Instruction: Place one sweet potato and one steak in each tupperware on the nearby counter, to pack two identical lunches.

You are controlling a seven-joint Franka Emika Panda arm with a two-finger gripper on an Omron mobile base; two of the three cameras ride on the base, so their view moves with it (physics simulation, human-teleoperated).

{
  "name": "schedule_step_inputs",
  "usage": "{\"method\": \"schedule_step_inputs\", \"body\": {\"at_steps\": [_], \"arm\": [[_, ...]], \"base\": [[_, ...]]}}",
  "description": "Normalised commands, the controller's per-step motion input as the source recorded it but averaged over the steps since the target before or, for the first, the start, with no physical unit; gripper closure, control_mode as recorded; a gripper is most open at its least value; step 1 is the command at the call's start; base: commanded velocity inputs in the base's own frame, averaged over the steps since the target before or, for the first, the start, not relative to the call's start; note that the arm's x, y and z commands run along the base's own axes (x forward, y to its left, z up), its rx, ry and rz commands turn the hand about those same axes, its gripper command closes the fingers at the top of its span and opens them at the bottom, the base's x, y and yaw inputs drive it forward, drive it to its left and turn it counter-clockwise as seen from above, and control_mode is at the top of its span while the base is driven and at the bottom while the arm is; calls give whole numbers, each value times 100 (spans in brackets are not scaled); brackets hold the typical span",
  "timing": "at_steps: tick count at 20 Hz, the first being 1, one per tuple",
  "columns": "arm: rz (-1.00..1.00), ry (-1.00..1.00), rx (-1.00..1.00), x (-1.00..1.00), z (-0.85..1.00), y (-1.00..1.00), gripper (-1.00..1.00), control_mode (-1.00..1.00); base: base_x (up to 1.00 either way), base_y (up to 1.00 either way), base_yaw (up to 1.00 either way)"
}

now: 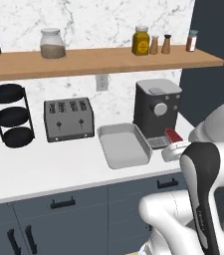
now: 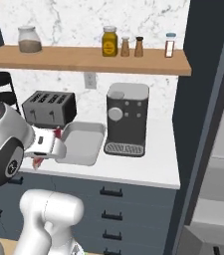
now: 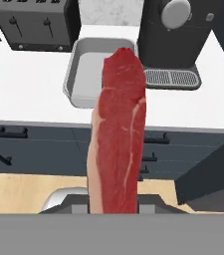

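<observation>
A steak [image 3: 117, 134] is pinched on edge in the pincer [image 3: 113, 201], held out in front of the worktop [image 3: 29, 104]. Beyond it a tupperware [image 3: 91, 67] lies beside the coffee machine [image 3: 178, 35], apparently with nothing inside.

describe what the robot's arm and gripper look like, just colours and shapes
The arm is glossy white, built of thick rounded tube-like links with bulbous joints. A dark, near-black band runs along one link, and a dark grey round cap with a small white mark covers a joint in the right base view. The gripper has a boxy white hand and small dark grey fingertips. No loose cables can be made out.
</observation>
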Motion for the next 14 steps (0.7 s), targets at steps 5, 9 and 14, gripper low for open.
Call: {"method": "schedule_step_inputs", "body": {"at_steps": [5, 9, 14], "arm": [[0, 0, 0, 0, 0, 0, 100, 100], [0, 0, 0, 0, 0, 0, 100, 100], [0, 0, 0, 0, 0, 0, 100, 100]], "base": [[54, 34, 0], [52, 20, 0], [48, 39, 0]]}}
